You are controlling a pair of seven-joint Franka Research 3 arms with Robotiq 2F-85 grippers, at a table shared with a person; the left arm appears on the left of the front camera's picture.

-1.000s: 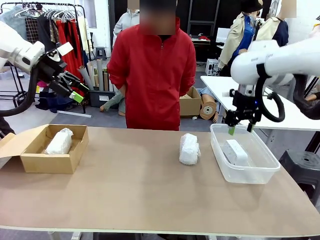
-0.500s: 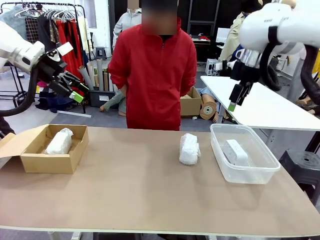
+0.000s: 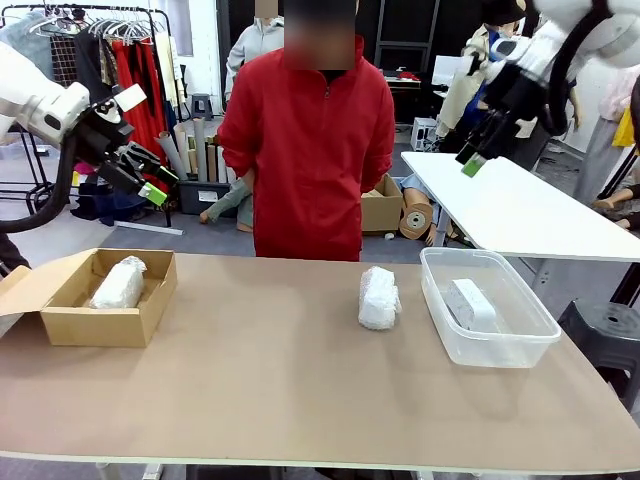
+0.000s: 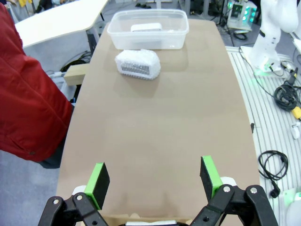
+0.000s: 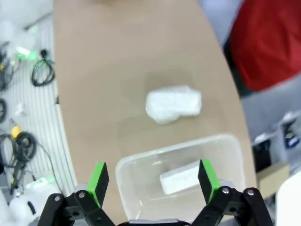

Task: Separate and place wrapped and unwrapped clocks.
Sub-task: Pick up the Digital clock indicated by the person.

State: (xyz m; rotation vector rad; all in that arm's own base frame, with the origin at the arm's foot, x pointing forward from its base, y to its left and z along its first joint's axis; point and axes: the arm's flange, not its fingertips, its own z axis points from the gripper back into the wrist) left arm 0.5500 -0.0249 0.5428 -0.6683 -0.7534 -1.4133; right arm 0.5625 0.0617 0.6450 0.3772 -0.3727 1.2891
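Up and away goes the right gripper [image 3: 476, 156]: a second ago it hung just over the clear tub [image 3: 500, 352], and now it sits high at the far right, well above the table [image 3: 300, 400], with its jaws spread wide and nothing between them. The left gripper [image 3: 157, 182] has not shifted. It hovers above the cardboard box [image 3: 60, 326], jaws likewise fully apart and empty. By count there are two wrapped clocks and one bare clock [image 3: 470, 303], one box and one tub. The bare clock lies inside the tub, so the unwrapped side looks sorted. The boxed bundle [image 3: 118, 283] rests in the cardboard box. The loose bundle [image 3: 379, 297] lies on the bare tabletop just left of the tub, in front of the person [image 3: 310, 150], and apart from both containers. That bundle seems to be the step in hand. The next move probably calls for one gripper to come down over it with jaws wide, close across its narrower sides, and carry it to the box beside its twin.
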